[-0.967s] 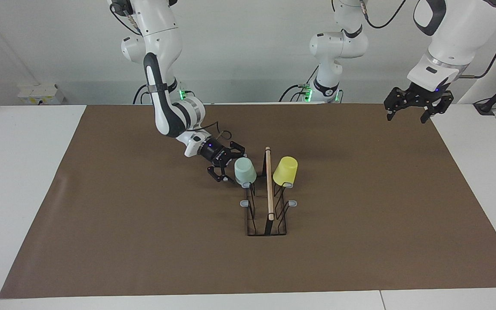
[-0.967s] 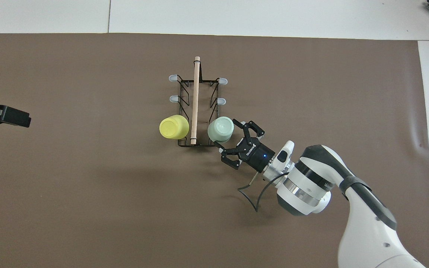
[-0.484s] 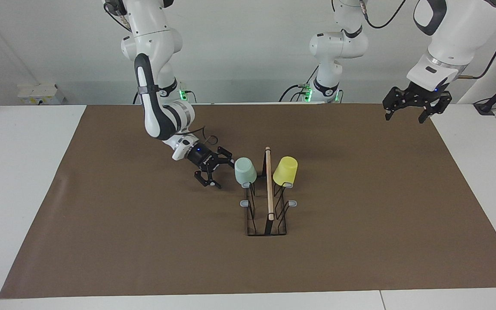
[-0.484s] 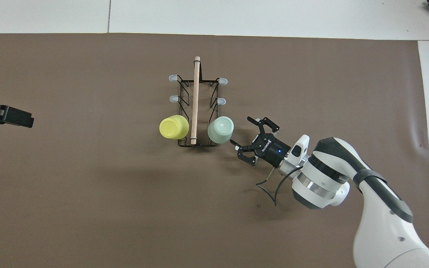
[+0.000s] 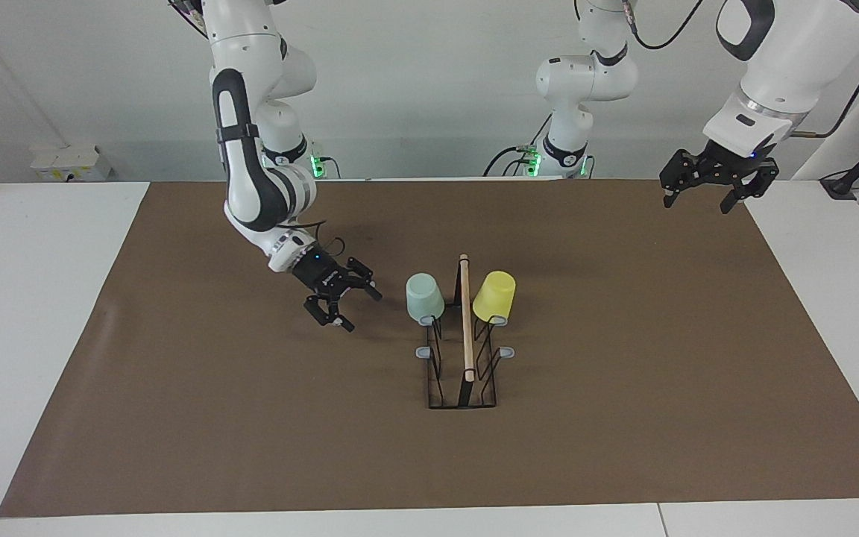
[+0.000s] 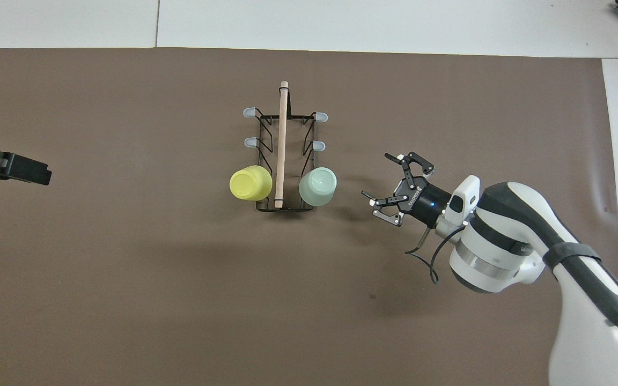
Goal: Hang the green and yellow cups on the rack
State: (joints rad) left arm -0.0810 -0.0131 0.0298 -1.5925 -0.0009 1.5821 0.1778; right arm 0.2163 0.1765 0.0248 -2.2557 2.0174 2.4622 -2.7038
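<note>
Green cup (image 5: 424, 296) and yellow cup (image 5: 494, 295) hang on the rack (image 5: 464, 373) mid-mat. Right gripper (image 5: 347, 304) gapes empty beside it; left gripper (image 5: 698, 195) waits wide over the mat's corner.

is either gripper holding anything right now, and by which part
Nothing is held. The right gripper is open beside the green cup; the left gripper is open too. Both cups hang on the rack.
</note>
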